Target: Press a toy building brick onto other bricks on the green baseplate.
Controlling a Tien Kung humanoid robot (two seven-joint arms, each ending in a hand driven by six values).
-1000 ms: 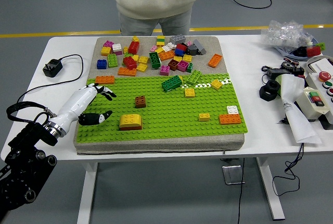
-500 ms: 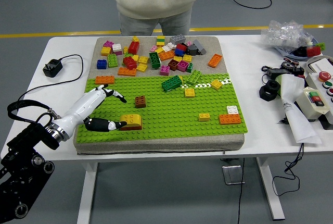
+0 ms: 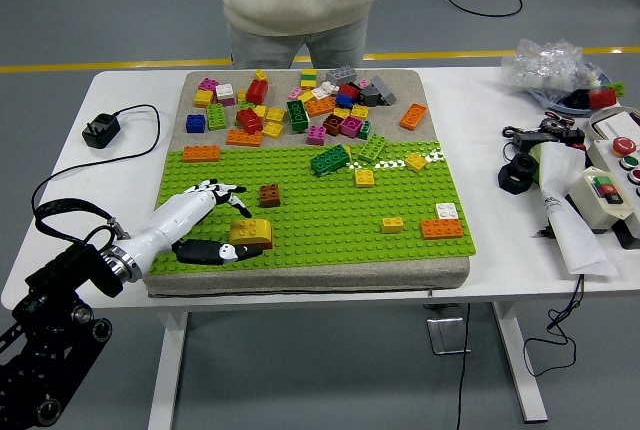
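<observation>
Over the last second the left robot hand (image 3: 205, 225) has been sliding along the green baseplate (image 3: 330, 215) from the middle of its left edge toward the yellow curved brick (image 3: 250, 233), and its thumb is now lying along that brick's near side while the fingers (image 3: 222, 190) are reaching over beside its far-left corner. The robot hand is spread rather than closed: thumb and fingers are bracketing the brick, but no firm pinch is showing yet, and whether the thumb tip is actually touching it is hard to tell. The yellow curved brick itself is sitting where it sat in the earlier frames, near the baseplate's near-left corner, with a small brown brick (image 3: 270, 195) just beyond it. The other bricks have not shifted: the loose pile (image 3: 300, 105) is lying on the grey pad along the far edge, and an orange brick (image 3: 442, 228) is standing toward the near-right corner. A person (image 3: 298, 0) is standing at the desk's far side, hands out of view. The right arm is not showing. The approach appears to be finishing, so closing on the brick is probably next; pressing has not begun.
</observation>
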